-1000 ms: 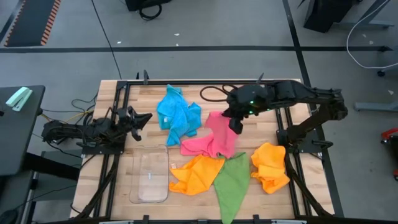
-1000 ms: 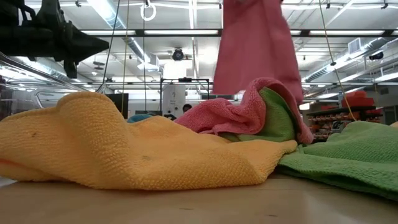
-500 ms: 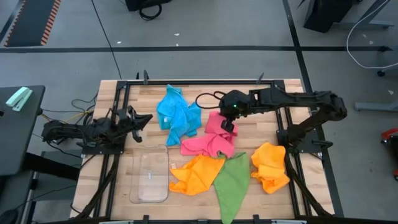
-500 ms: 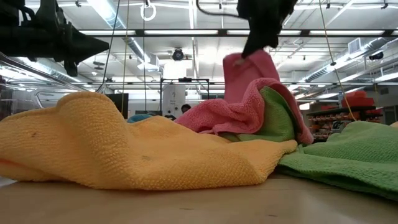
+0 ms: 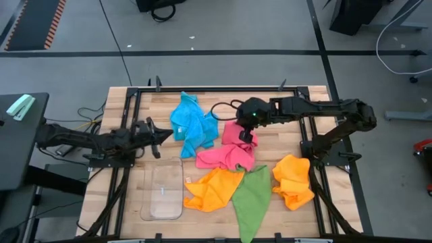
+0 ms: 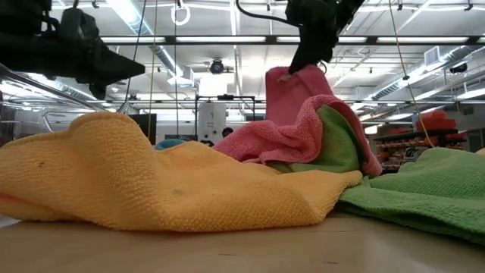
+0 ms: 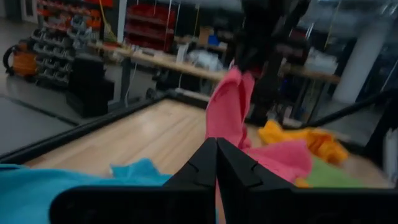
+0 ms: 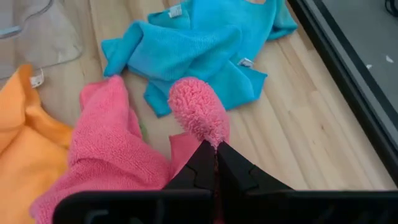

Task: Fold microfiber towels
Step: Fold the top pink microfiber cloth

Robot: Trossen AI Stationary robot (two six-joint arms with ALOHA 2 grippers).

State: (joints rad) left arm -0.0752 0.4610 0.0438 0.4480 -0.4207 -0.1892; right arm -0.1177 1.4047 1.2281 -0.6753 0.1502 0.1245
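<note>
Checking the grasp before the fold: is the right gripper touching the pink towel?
Touching. In the right wrist view the right gripper is shut on a raised fold of the pink towel.

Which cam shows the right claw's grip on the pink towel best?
Right wrist view: the right claw is shut on a raised fold of the pink towel, seen close up. High view shows the claw over the towel but hides the pinch. Low view shows the lifted corner hanging below it. Left wrist view shows it from afar.
</note>
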